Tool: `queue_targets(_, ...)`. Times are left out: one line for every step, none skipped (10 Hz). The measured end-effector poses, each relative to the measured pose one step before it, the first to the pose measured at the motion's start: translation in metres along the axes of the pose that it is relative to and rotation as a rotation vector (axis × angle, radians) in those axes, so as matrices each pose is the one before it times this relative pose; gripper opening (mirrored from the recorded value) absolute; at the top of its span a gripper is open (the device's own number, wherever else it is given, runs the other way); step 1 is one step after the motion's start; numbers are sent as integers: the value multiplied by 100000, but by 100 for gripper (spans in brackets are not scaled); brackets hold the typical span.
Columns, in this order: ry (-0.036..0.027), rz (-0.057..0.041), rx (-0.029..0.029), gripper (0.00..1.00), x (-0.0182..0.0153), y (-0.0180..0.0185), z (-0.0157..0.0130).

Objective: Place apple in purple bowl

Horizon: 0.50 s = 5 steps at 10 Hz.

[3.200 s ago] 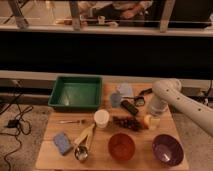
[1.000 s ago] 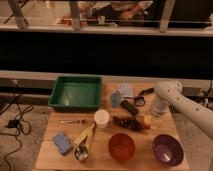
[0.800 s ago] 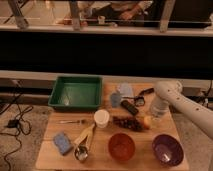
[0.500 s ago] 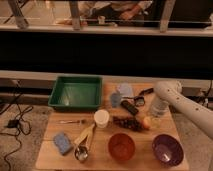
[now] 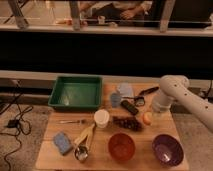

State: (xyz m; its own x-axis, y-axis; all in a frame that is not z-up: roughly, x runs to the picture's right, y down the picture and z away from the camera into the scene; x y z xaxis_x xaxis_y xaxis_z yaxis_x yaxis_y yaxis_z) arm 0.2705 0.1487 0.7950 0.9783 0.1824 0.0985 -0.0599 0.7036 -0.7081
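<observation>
The apple (image 5: 146, 118), small and yellowish with an orange blush, sits on the wooden table right of centre, beside a dark grape bunch (image 5: 127, 123). My white arm comes in from the right and bends down onto the apple. The gripper (image 5: 151, 114) sits at the apple's upper right side, shut, and the apple still rests on the table. The purple bowl (image 5: 167, 149) stands empty at the front right corner, a short way in front of the apple.
An orange-red bowl (image 5: 122, 146) stands left of the purple one. A green bin (image 5: 76, 92) fills the back left. A white cup (image 5: 101, 119), a blue sponge (image 5: 63, 142), wooden utensils (image 5: 84, 140) and a black object (image 5: 130, 107) lie around the table.
The gripper has closed at the apple. The arm has barely moved, and the apple has shifted slightly back.
</observation>
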Motion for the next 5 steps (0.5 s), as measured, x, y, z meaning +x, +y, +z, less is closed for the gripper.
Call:
queue_targets(-1692, 54, 2039, 0, -249, 160, -1764)
queue_targets(-916, -60, 1539, 0, -119, 286, -1311)
queue_targets(-138, -390, 1339, 0, 82, 686, -1334)
queue_targets(254, 195, 1294, 0, 468, 760, -1206)
queue_targets(425, -223, 375, 0, 310, 684, -451)
